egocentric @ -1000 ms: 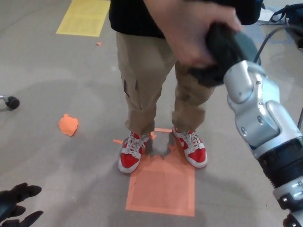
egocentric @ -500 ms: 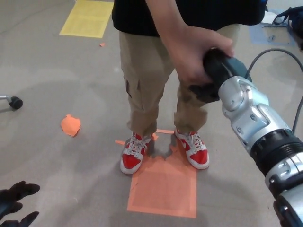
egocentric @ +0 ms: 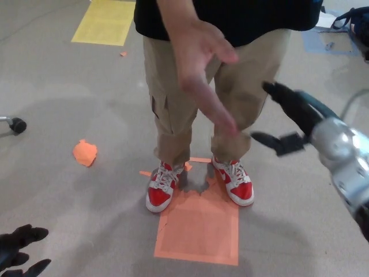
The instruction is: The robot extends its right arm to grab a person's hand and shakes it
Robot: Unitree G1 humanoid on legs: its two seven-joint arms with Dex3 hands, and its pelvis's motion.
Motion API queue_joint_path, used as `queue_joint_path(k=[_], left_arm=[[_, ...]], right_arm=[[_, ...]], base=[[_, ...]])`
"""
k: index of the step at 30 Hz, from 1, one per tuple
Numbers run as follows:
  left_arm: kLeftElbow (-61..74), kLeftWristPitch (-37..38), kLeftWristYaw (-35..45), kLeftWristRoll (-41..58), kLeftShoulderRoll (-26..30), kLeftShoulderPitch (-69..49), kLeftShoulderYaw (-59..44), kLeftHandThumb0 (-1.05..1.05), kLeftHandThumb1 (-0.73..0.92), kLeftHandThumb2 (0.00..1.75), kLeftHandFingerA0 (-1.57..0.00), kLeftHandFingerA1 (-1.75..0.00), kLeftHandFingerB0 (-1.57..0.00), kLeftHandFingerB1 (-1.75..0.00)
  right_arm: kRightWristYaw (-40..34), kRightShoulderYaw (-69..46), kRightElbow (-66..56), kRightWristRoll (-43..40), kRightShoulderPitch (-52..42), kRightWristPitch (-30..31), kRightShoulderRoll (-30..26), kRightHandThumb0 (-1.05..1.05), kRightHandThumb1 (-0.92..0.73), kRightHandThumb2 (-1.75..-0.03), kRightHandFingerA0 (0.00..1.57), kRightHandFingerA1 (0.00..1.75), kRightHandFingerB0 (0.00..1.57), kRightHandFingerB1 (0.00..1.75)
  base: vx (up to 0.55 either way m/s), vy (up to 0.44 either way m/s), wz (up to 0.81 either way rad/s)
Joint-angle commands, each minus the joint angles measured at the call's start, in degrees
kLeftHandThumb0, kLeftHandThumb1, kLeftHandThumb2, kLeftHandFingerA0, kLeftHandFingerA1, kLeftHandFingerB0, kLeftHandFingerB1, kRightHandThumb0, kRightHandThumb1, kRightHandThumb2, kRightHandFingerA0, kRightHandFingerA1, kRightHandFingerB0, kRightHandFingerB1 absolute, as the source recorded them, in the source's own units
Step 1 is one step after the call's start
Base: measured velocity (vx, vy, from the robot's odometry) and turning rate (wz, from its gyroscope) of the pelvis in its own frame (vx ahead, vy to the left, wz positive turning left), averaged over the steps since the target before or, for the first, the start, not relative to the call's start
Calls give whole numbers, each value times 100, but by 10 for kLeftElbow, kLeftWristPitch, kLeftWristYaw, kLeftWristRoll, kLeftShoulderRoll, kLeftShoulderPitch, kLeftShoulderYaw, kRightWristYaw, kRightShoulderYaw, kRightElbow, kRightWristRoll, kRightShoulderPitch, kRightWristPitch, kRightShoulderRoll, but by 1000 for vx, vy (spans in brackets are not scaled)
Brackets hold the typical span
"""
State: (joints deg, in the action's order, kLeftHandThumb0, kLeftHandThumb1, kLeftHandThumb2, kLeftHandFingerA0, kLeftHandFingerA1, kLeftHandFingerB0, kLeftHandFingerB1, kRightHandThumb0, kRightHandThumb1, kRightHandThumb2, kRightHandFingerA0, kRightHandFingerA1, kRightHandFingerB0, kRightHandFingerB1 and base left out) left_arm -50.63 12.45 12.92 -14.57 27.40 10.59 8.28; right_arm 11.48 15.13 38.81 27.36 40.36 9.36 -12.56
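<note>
The person's hand hangs open in front of the tan trousers, fingers loose and pointing down toward the right, touching nothing. The right hand is just beside it on the right, apart from it, with its black fingers spread wide: one reaches up and left, another juts left lower down, and nothing lies between them. Its silver forearm runs off to the lower right edge, blurred.

The person stands facing the robot in a black top and 2 red-and-white shoes, toes at the top edge of an orange floor square. A small orange scrap lies on the grey floor well to the left, and a yellow patch sits at the top left. A black caster shows at the left edge.

The left hand is low in the bottom left corner, its fingers apart and holding nothing.
</note>
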Motion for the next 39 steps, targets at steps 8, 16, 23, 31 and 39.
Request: queue_joint_path(k=[8,16,23,31,39], left_arm=[[-8,-4,2,-4,7,-19,1,-33,62,112,-2,-47,0,-47],[-24,10,-11,-14,-8,-70,21,-33,61,112,-2,-47,-1,-47],[-22,14,-4,-7,-7,-87,17,-32,64,113,-1,-47,0,-47],[-32,6,-15,-14,-7,-71,19,-32,63,112,-1,-46,0,-47],[-46,15,-19,-18,-7,-60,22,-33,63,112,-1,-47,0,-47]], right_arm=[[103,9,33,-27,-108,59,-58,-90,-68,-94,0,4,0,0],[64,59,199,-4,-170,39,-42,-83,-85,-112,0,19,0,9],[49,9,316,-52,-186,-38,-18,-76,-92,-76,0,12,4,18],[92,-18,354,-63,-166,-54,-18,-83,-77,-95,1,20,1,17],[104,-2,361,-53,-155,-45,-22,-82,-83,-119,0,26,6,20]], base=[[0,0,0],[0,0,0],[0,0,0],[0,0,0],[0,0,0]])
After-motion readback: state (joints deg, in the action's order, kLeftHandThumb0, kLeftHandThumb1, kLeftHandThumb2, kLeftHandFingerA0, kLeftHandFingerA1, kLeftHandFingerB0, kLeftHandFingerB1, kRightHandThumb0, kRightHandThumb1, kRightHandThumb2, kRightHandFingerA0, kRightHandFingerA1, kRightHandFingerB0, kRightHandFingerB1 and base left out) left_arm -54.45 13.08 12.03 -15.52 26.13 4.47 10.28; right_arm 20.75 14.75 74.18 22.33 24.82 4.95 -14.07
